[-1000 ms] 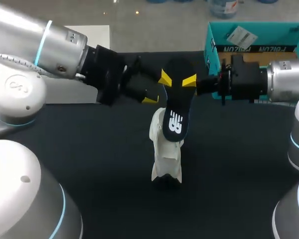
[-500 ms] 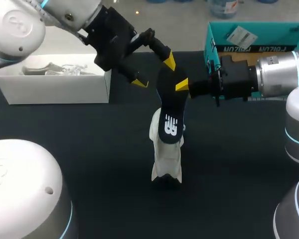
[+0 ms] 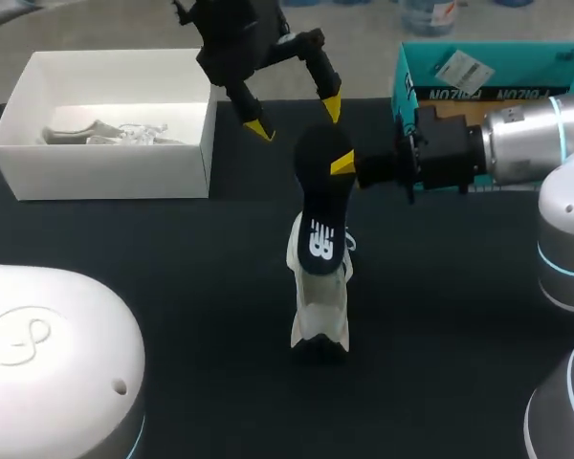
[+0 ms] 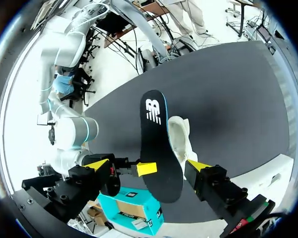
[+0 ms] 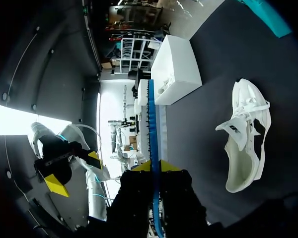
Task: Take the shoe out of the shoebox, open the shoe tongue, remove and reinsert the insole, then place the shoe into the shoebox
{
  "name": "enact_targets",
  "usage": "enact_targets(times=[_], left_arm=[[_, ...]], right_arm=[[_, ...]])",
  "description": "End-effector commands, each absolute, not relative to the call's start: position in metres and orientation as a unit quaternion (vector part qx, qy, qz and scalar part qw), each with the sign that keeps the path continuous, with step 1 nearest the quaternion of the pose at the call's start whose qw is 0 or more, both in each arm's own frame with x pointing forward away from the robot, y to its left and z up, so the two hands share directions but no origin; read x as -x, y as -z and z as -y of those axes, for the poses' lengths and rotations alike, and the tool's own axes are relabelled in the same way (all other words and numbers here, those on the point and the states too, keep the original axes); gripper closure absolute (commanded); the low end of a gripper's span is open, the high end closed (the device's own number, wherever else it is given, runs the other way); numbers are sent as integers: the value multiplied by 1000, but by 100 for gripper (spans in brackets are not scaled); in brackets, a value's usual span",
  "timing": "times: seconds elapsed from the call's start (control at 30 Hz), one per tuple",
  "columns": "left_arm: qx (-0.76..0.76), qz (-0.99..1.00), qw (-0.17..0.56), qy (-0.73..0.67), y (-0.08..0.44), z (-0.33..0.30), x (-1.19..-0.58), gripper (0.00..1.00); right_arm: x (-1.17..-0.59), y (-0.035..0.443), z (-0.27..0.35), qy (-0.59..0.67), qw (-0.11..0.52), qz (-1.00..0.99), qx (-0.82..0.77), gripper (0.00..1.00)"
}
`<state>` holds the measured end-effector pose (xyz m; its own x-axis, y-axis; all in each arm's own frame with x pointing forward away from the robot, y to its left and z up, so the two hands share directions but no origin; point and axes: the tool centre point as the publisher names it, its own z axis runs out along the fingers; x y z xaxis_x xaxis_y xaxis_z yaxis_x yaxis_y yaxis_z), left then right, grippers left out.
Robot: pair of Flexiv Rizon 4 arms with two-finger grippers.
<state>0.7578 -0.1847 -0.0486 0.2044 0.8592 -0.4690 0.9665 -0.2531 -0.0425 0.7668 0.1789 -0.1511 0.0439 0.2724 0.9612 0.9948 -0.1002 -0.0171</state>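
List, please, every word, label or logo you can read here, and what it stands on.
Black insole: a white logo, no legible words.
Teal shoebox: dark lettering, upside down, too blurred to read.
White label on that box: too small to read.
Tongue of the white shoe: dark mark, too small to read.

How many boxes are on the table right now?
2. An open white box sits at the far left of the table; a teal box sits at its far right corner. None seem hidden.
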Motion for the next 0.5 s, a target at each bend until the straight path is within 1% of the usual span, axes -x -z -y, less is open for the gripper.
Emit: enact_targets(times=[0.03, 0.5], left_arm=[[-782, -614, 57, 84, 43, 192, -763, 0], [-765, -634, 67, 92, 43, 198, -760, 0]], right_arm=[[-771, 156, -186, 443, 408, 531, 596, 100], [-770, 155, -189, 457, 403, 524, 595, 100]])
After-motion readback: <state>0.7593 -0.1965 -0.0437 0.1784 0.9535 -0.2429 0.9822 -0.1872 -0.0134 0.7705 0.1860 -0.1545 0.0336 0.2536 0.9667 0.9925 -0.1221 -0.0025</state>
